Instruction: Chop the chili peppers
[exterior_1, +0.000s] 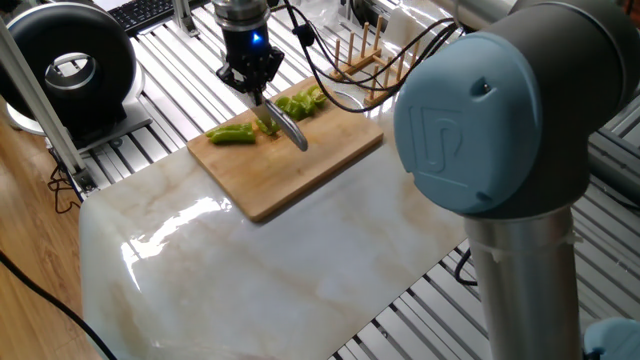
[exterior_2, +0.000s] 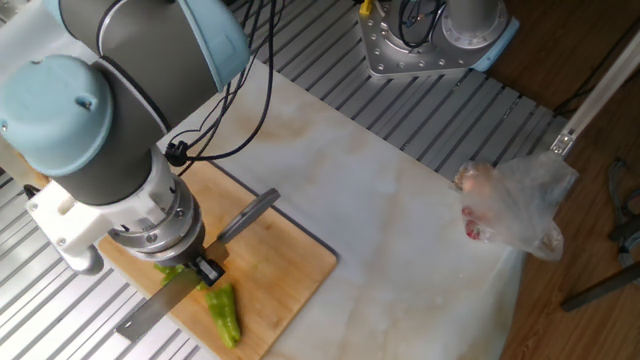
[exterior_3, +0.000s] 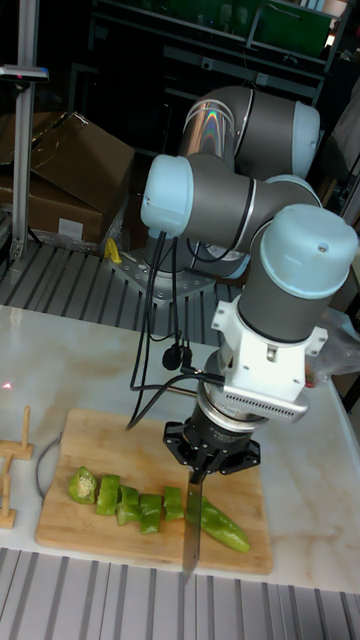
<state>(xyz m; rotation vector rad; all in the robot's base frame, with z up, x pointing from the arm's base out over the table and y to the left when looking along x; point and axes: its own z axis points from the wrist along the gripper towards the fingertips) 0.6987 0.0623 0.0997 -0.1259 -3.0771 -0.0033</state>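
Chili peppers here are one wrinkled light-green pepper, partly cut, lying on a rectangular wooden cutting board (exterior_3: 110, 440) that sits on a pale marble tabletop (exterior_1: 250, 270).

In the tall fixed view, from left to right: a light wooden peg rack (exterior_3: 12, 470) stands at the board's left end, then a row of chunky green slices (exterior_3: 120, 498) runs along the near half of the board, then the steel knife blade (exterior_3: 191, 535) points toward the board's near edge, and right of it lies the uncut tapered end of the pepper (exterior_3: 225, 530). The blade stands between the last slice and the uncut piece, tip at the board's front edge.

The black two-finger gripper (exterior_3: 207, 458) hangs straight above that gap, its fingers pressed together on the knife, which they pinch near its handle. In the other fixed view the dark grey knife handle (exterior_2: 246, 212) sticks out over the board on one side of the gripper and the blade on the other.

Off the board in that view, a crumpled clear plastic bag (exterior_2: 515, 205) with something reddish inside rests at the tabletop's far right edge.
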